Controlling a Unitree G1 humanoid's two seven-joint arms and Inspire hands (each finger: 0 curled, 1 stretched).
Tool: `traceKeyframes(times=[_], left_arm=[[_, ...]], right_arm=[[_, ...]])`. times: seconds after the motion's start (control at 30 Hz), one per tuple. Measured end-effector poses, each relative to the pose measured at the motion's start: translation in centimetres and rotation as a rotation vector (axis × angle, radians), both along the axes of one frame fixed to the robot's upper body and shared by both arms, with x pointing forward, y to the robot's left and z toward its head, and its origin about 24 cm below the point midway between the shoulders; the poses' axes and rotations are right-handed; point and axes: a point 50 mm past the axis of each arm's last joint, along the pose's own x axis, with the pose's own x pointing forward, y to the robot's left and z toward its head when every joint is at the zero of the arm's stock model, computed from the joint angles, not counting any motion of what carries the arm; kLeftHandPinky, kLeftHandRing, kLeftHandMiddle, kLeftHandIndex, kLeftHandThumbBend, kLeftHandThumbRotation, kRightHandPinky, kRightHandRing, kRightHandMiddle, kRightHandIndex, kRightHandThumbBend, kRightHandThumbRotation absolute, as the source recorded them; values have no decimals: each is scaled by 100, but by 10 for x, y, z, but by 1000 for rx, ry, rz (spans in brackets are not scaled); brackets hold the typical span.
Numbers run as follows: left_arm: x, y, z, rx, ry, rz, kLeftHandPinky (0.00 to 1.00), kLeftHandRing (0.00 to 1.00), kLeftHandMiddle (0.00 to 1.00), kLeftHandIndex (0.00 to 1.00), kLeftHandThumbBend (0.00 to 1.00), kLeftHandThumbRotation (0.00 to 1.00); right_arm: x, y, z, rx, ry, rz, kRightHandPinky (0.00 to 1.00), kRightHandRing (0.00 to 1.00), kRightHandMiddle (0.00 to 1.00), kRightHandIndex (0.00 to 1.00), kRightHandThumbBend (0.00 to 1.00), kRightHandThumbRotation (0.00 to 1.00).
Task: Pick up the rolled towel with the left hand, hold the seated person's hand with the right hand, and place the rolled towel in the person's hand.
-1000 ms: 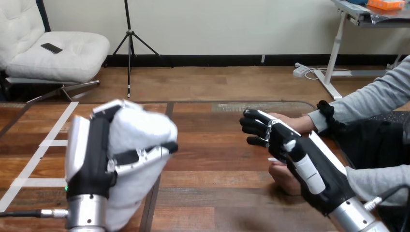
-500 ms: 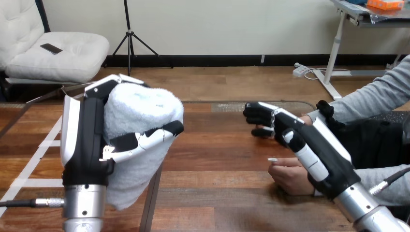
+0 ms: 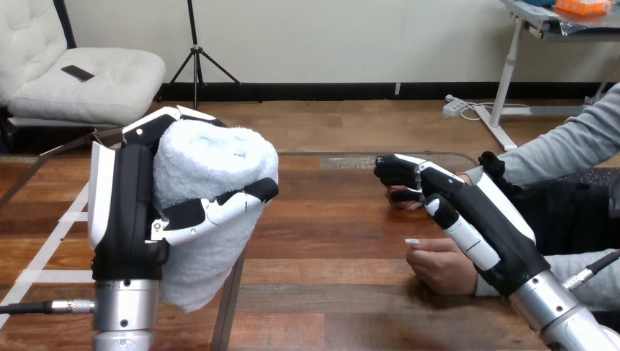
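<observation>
My left hand (image 3: 124, 208) is raised at the view's left, its fingers and thumb curled round the white rolled towel (image 3: 212, 164). The towel's loose end hangs below the hand, above the table. At the right, my right hand (image 3: 475, 212) reaches over the person's farther hand. Its fingers (image 3: 395, 174) are mostly open over that hand, which is mostly hidden, with only the wrist (image 3: 469, 178) and a bit of skin showing. The person's nearer hand (image 3: 439, 265) rests loosely fisted on the table, just below my right hand.
The wooden table (image 3: 329, 300) stretches between my two hands. White tape lines (image 3: 55, 241) cross its left part. The person's grey sleeves (image 3: 563, 150) come in from the right edge.
My left hand has lifted the towel a little higher. My right hand has barely moved, and its fingers are still mostly open over the person's farther hand.
</observation>
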Motion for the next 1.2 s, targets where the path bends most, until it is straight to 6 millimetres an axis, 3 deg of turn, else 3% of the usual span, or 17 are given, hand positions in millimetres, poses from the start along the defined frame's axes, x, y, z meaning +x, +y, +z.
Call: traceKeyframes(times=[0.3,1.2], left_arm=[[2,0,-2,-24,-19,-25,30,35,39,39,72,0],[6,1,-9,-47,-7,-39,29,34,39,39,72,0]], right_arm=[[1,-6,-7,-51,13,-25,80,84,83,82,72,100],[16,-31,-7,-211,13,-81,77,84,84,84,66,100]])
